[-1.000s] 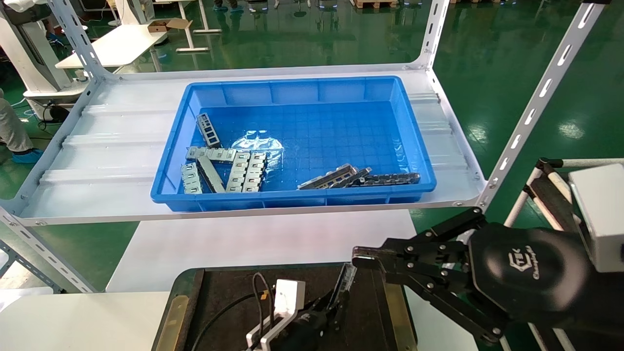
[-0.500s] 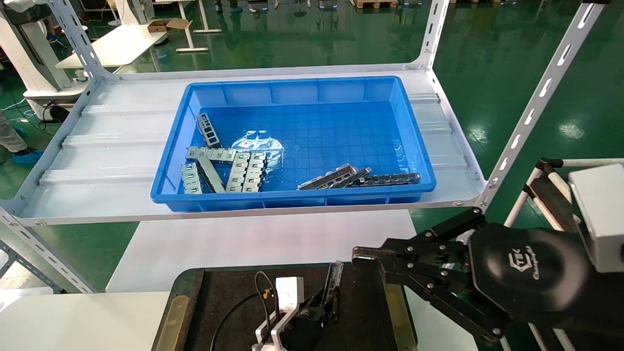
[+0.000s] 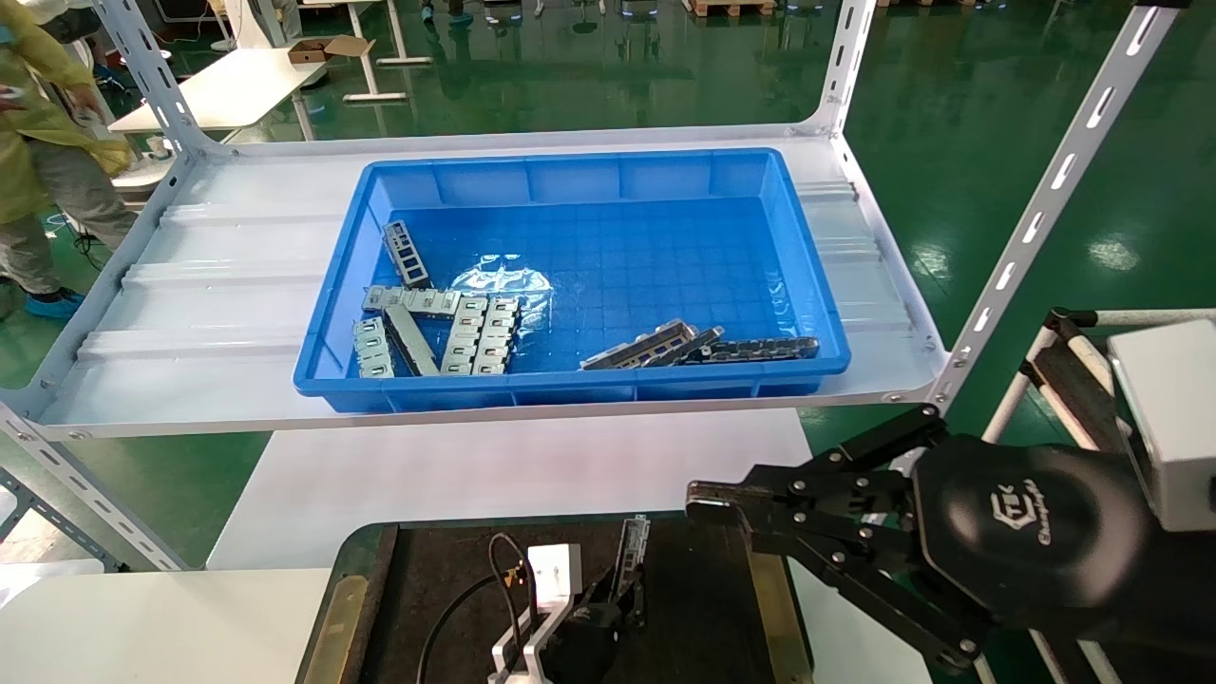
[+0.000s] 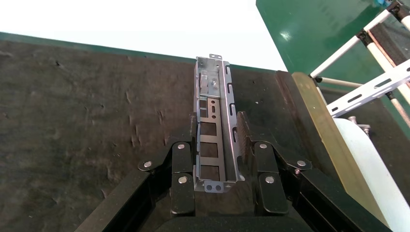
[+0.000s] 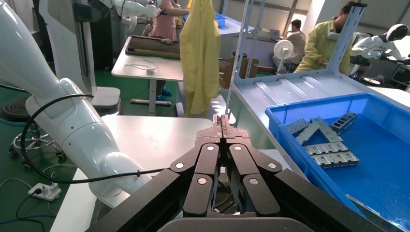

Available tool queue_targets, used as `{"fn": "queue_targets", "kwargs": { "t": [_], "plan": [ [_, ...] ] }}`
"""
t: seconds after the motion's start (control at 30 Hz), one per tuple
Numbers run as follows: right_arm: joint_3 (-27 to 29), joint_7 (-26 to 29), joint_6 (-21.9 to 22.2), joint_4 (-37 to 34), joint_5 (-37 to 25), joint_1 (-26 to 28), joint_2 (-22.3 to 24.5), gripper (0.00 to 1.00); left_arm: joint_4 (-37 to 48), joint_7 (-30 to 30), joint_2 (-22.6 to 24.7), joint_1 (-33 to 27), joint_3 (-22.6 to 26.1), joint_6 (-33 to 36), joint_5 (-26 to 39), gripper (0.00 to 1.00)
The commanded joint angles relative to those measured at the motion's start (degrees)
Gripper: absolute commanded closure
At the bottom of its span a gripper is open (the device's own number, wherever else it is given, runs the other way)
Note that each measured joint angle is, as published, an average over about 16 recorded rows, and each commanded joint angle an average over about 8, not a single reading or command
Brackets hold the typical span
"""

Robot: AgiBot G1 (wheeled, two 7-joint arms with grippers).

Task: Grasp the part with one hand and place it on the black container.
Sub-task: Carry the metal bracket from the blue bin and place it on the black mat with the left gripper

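Observation:
My left gripper [image 3: 619, 594] is shut on the part [image 3: 632, 548], a narrow grey metal channel bracket with rectangular cutouts. It holds the part low over the black container [image 3: 446, 556] at the bottom of the head view. In the left wrist view the part [image 4: 212, 121] lies lengthwise between the fingers [image 4: 185, 145], pointing towards the tray's far edge, above the dark surface [image 4: 87, 121]. I cannot tell whether the part touches the tray. My right gripper [image 3: 703, 499] is shut and empty, parked just right of the tray; in its own view the fingertips [image 5: 222, 123] are pressed together.
A blue plastic bin [image 3: 807, 285] stands on the white shelf [image 3: 190, 313] and holds several slotted plates [image 3: 475, 332] and darker strips [image 3: 703, 347]. Slotted shelf uprights [image 3: 1045, 199] rise at the right. A white table [image 3: 494, 465] lies under the shelf. A person in yellow [image 3: 38, 142] stands far left.
My left gripper has moved the part to the left and lower over the black container, turning it more upright in the head view. A person has come into view at far left. The right arm is still.

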Motion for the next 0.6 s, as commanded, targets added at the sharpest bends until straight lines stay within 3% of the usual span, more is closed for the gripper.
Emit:
{"fn": "queue_targets", "kwargs": {
  "t": [0.03, 0.23, 0.27, 0.33, 0.5, 0.53, 0.6],
  "plan": [
    [0.00, 0.00, 0.00, 0.00, 0.00, 0.00, 0.00, 1.00, 0.27, -0.91, 0.02, -0.20, 0.79, -0.76, 0.59, 1.00],
    [-0.01, -0.01, 0.00, 0.00, 0.01, 0.00, 0.00, 1.00, 1.72, -5.14, 0.13, -0.54, 3.05, -1.66, 3.18, 1.00],
    [-0.01, -0.01, 0.01, 0.00, 0.01, 0.00, 0.00, 0.97, 1.89, -5.92, 0.14, -0.58, 3.44, -1.78, 3.67, 1.00],
    [-0.02, -0.01, 0.01, 0.00, 0.01, 0.00, 0.01, 0.75, 2.18, -7.48, 0.16, -0.65, 4.20, -2.04, 4.67, 0.92],
    [-0.02, -0.01, 0.01, 0.00, 0.01, 0.01, 0.01, 0.13, 3.01, -11.54, 0.17, -0.81, 6.04, -2.60, 6.69, 0.32],
    [-0.02, -0.01, 0.01, 0.00, 0.02, 0.01, 0.01, 0.04, 3.22, -12.35, 0.18, -0.86, 6.40, -2.68, 6.94, 0.19],
    [-0.03, -0.01, 0.01, 0.00, 0.02, 0.01, 0.01, 0.00, 3.61, -13.90, 0.19, -1.00, 7.13, -2.85, 7.32, 0.02]
  ]
}}
